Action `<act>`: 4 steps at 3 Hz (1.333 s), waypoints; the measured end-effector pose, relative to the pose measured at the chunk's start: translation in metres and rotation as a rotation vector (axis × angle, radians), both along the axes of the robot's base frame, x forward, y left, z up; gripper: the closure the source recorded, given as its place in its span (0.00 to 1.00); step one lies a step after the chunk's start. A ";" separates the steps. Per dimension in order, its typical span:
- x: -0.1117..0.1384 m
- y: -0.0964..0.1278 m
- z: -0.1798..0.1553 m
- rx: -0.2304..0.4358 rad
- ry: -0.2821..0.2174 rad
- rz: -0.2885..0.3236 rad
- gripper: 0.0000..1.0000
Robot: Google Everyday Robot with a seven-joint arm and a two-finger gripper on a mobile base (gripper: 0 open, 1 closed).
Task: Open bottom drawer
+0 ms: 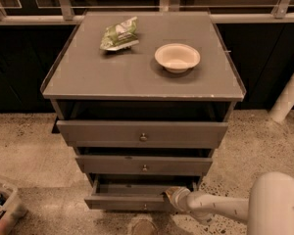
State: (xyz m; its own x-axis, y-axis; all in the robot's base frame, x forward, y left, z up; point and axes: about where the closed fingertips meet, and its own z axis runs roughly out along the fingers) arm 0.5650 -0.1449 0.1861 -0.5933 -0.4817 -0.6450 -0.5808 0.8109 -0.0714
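Note:
The grey cabinet (142, 77) has three drawers, each pulled out a little. The bottom drawer (125, 201) is the lowest and narrowest; its small round knob (145, 207) shows at the centre of its front, and a strip of its plain grey inside is visible. My gripper (169, 195) is at the right part of this drawer's top front edge, at the end of my white arm (220, 207), which comes in from the lower right. The top drawer (142, 133) and middle drawer (144, 165) stand above it.
A green snack bag (120, 33) and a white bowl (177, 58) lie on the cabinet top. A bin with cans (2, 209) stands on the speckled floor at lower left. A white post (289, 94) stands at right. A railing runs behind.

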 end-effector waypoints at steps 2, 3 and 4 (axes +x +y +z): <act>-0.013 0.000 0.000 -0.004 0.058 0.024 1.00; -0.013 0.000 0.003 -0.004 0.058 0.024 1.00; -0.037 -0.024 0.001 0.003 0.112 0.066 1.00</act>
State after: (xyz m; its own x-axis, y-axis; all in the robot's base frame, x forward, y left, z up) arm 0.5277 -0.1687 0.1873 -0.6285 -0.5205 -0.5780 -0.6371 0.7708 -0.0013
